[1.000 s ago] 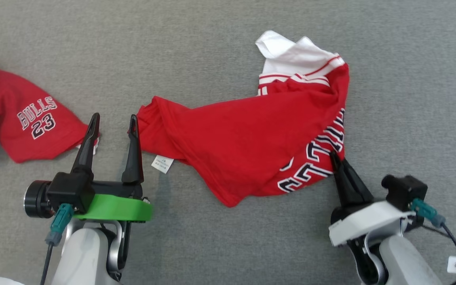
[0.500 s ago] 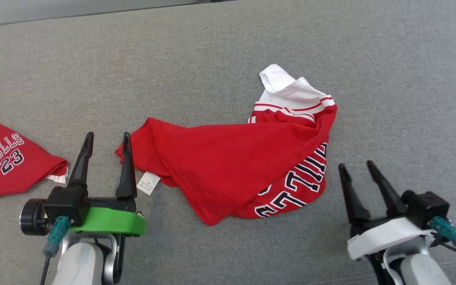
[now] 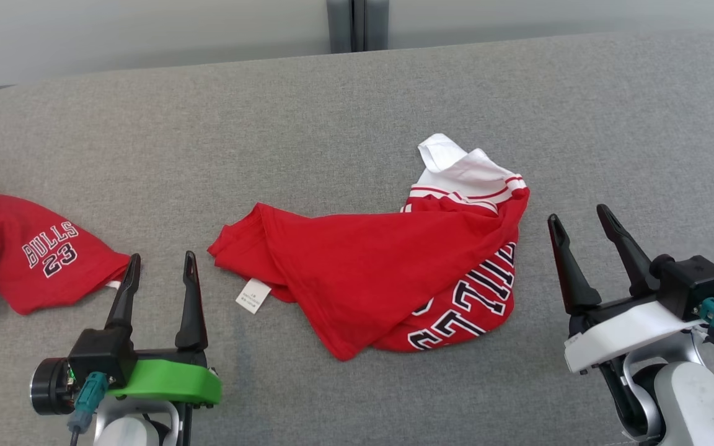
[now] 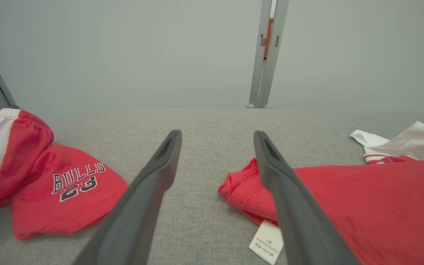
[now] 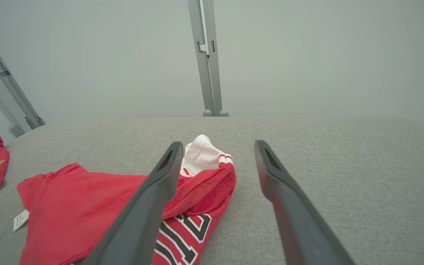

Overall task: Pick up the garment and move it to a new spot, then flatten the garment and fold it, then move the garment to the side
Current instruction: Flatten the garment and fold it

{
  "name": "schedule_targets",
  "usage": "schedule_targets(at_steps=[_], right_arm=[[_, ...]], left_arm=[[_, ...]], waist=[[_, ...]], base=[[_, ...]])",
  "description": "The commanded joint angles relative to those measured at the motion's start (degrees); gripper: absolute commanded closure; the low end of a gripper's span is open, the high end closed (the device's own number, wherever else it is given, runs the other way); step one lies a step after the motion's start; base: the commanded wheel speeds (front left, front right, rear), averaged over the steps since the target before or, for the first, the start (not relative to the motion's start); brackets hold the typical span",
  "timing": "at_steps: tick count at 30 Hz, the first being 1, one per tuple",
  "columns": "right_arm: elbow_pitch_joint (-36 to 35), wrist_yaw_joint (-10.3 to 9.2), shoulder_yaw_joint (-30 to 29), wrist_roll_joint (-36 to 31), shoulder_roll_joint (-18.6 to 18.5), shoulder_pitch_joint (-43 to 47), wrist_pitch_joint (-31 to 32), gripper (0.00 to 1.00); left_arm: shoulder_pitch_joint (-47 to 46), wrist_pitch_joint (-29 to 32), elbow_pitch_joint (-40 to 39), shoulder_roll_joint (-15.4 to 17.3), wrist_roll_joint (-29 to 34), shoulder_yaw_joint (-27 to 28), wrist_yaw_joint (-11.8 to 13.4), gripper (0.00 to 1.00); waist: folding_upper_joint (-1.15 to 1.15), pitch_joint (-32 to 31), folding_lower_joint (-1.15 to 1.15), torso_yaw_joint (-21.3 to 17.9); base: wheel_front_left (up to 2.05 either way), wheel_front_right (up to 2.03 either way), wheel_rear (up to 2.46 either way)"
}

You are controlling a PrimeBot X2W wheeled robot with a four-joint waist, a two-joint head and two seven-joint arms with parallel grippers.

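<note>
Red garments (image 3: 363, 272) (image 3: 41, 266), two (pincers (image 3: 162, 256) (image 3: 577, 213), two, agape)

Grey fabric surface (image 3: 357, 93), crumpled red cloth (image 3: 41, 266) printed BULLS 23 with white trim at far left, pale wall (image 3: 146, 31) behind, grey metal post (image 3: 357, 25) upright mid-wall.

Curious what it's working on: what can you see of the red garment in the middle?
The red garment lies crumpled and folded over itself on the grey fabric surface, between the open left gripper and right gripper, touching neither. Soft jersey look; white striped part at its far end, black-and-white lettering, a white label.
</note>
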Motion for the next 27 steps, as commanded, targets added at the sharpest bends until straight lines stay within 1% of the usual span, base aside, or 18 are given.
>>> schedule_targets(at_steps=[1, 9, 14, 17, 21, 24, 27], right_arm=[[-0.38, -0.02, 0.17, 0.33, -0.12, 0.51, 0.35, 0.00], [-0.67, -0.02, 0.24, 0.92, 0.24, 0.96, 0.52, 0.00], [-0.40, -0.02, -0.31, 1.33, -0.42, -0.09, 1.26, 0.00], [0.25, -0.02, -0.53, 1.52, -1.47, -2.02, 2.13, 0.00], [2.72, -0.02, 0.09, 1.88, -3.85, -6.48, 3.45, 0.00], [5.64, -0.02, 1.46, 2.17, -6.05, -11.19, 4.57, 0.00], [9.16, -0.02, 3.95, 2.54, -8.04, -15.80, 5.73, 0.00]], left_arm=[[0.96, 0.22, -0.33, 0.50, 0.07, 0.17, 0.17, 0.00], [1.28, 0.69, -1.39, 1.20, -0.11, 0.13, 0.64, 0.00], [-0.35, 0.72, -2.44, 0.96, 0.07, -0.68, 0.68, 0.00], [-2.20, 0.62, -3.07, 0.72, 0.32, -1.25, 0.34, 0.00], [-5.12, 0.42, -3.50, 0.37, 0.64, -2.34, -0.29, 0.00], [-7.64, 0.25, -3.13, 0.01, 0.65, -3.19, -0.99, 0.00], [-9.55, -0.13, -2.39, -0.40, 0.63, -3.82, -1.49, 0.00]], waist=[[0.00, -0.81, 0.00, 0.54], [0.00, -0.53, 0.00, 0.49], [0.00, 1.36, 0.00, 1.31], [0.00, 3.82, 0.00, 2.35], [0.00, 7.98, 0.00, 4.07], [0.00, 10.94, 0.00, 5.56], [0.00, 12.57, 0.00, 6.78]], base=[[0.00, 0.00, 0.00], [0.00, 0.00, 0.00], [0.00, 0.00, 0.00], [0.00, 0.00, 0.00], [0.00, 0.00, 0.00], [0.00, 0.00, 0.00], [0.00, 0.00, 0.00]])
